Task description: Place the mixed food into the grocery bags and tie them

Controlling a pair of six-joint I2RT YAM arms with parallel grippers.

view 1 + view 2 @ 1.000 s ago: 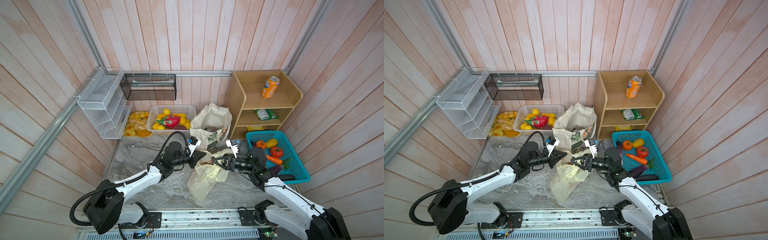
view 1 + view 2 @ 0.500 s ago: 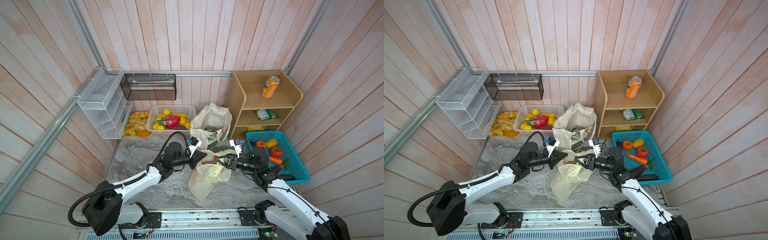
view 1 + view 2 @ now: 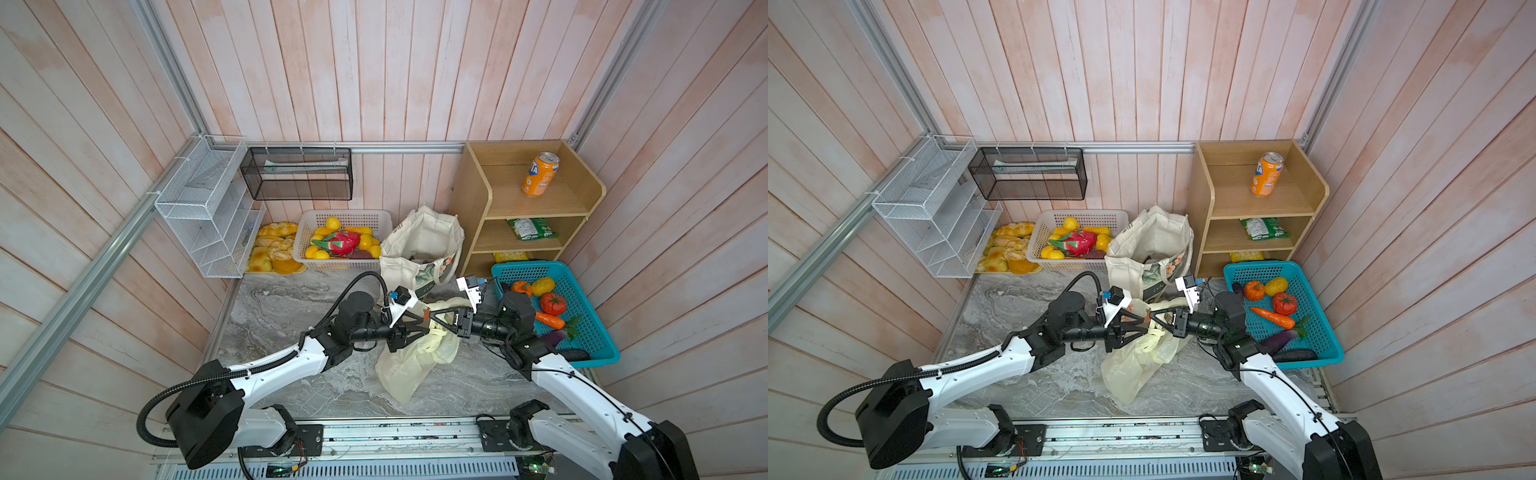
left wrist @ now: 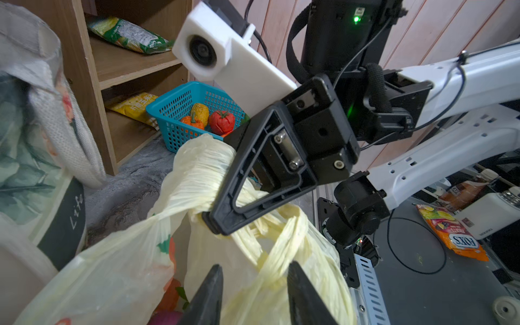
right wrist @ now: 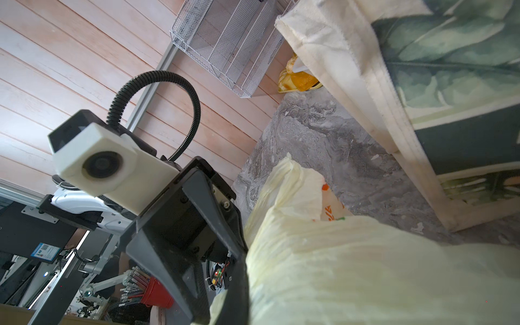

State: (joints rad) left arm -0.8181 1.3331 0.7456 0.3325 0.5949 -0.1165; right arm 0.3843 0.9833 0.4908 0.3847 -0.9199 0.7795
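Observation:
The pale-yellow plastic grocery bag [image 3: 409, 365] [image 3: 1133, 365] lies slumped on the marble table, its handles pulled up between my two grippers. Orange-red food [image 4: 168, 295] shows through its thin wall. My right gripper [image 3: 432, 318] [image 4: 216, 222] is shut on a twisted handle strand [image 4: 202, 174]. My left gripper [image 3: 424, 325] [image 4: 254, 278] faces it tip to tip. Its jaws stand apart, with a crossed handle strand [image 4: 278, 253] passing loosely between them. The cream canvas tote [image 3: 419, 245] [image 3: 1150, 245] with leaf print stands open just behind.
A blue basket [image 3: 528, 266] of vegetables sits at the right. Behind it a wooden shelf [image 3: 469, 199] holds an orange soda can [image 3: 540, 174] and a green packet [image 3: 532, 228]. A white fruit basket [image 3: 345, 216], bread rolls [image 3: 270, 249] and wire racks [image 3: 208, 208] line the back left.
My left gripper has opened and let go of the bag handle. My right gripper has kept its hold on the handle and drawn back a little to the right.

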